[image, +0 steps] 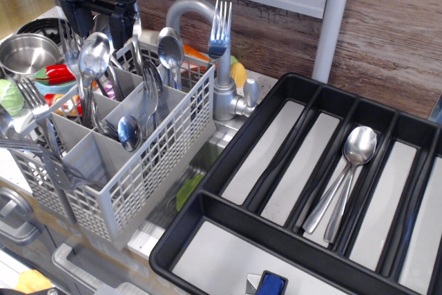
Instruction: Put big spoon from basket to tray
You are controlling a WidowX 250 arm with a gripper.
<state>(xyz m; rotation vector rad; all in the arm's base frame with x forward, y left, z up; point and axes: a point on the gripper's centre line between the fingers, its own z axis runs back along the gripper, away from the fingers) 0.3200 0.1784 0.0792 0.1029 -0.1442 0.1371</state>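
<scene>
The light grey lattice basket (131, 170) stands at the left with several spoons and forks upright in its compartments. A big spoon (94, 54) with a large oval bowl stands in a back compartment; another spoon (170, 46) stands to its right. My black gripper (97, 24) hangs right above the back of the basket, its fingers apart on either side of the big spoon's bowl, holding nothing. The black tray (228, 164) fills the right side. Two big spoons (352, 164) lie together in one of its middle compartments.
A grey faucet (221, 88) rises between basket and tray, with a fork (219, 25) standing in front of it. A steel pot (27, 53) and toy vegetables (55, 74) sit at the far left. A blue object (271, 283) lies in the tray's front compartment.
</scene>
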